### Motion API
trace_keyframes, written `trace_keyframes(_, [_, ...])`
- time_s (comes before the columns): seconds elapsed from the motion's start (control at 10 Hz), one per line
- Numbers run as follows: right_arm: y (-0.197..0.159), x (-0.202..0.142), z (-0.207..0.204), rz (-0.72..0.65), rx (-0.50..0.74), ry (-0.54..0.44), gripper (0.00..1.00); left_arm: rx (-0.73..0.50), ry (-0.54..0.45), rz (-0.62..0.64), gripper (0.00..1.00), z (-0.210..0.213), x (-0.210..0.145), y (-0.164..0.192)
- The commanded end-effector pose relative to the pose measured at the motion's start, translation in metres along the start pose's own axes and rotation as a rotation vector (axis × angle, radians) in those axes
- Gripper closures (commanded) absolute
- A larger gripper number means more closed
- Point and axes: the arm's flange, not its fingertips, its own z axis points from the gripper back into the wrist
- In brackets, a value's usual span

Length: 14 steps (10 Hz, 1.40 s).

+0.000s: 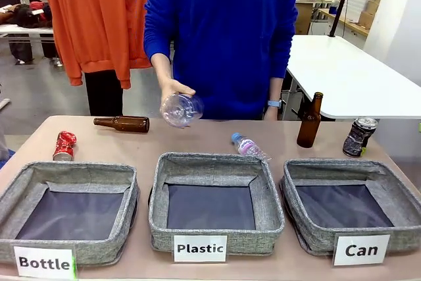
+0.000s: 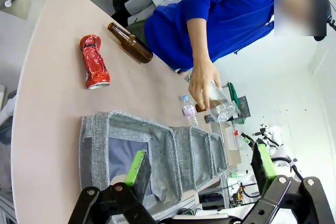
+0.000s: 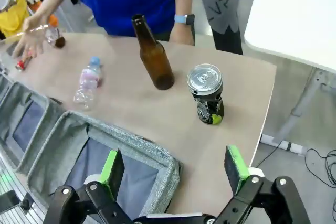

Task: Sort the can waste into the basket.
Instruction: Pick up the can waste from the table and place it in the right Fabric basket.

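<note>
Cans both wait outside the grey woven basket (image 1: 339, 165) labelled "Can": the black-and-silver drink can (image 1: 360, 136) stands behind it near an upright brown glass bottle (image 1: 310, 121), the crushed red can (image 1: 64, 145) lies far left. Our left gripper (image 2: 199, 161) and right gripper (image 3: 173, 163) gape wide, empty. Reaching, we might topple that bottle.

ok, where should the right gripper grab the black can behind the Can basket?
Probably the upper side wall of the black can, jaws either side, coming from the robot's side over the Can basket. It stands upright, its lower body looks dented, and a brown bottle stands beside it. The right gripper is open.
</note>
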Motion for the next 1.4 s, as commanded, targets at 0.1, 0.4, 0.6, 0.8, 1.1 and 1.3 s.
trace_keyframes(0.1, [0.000,0.000,0.000,0.000,0.000,0.000,0.00,-0.012,0.000,-0.021,0.00,0.002,0.000,0.000])
trace_keyframes(0.4, [-0.034,-0.009,-0.033,0.171,0.109,-0.026,0.00,-0.012,0.000,-0.021,0.00,0.002,0.000,0.000])
trace_keyframes(0.6, [-0.054,-0.018,-0.063,0.305,0.142,0.003,0.00,-0.012,0.000,-0.021,0.00,0.002,0.000,0.000])
trace_keyframes(0.8, [-0.068,-0.025,-0.094,0.331,0.212,0.005,0.00,-0.012,0.000,-0.021,0.00,0.002,0.000,0.000])
trace_keyframes(1.1, [-0.088,-0.039,-0.133,0.337,0.216,-0.071,0.00,-0.012,0.000,-0.021,0.00,0.002,0.000,0.000])
trace_keyframes(1.3, [-0.097,-0.046,-0.156,0.333,0.212,-0.070,0.00,-0.012,0.000,-0.021,0.00,0.002,0.000,0.000])
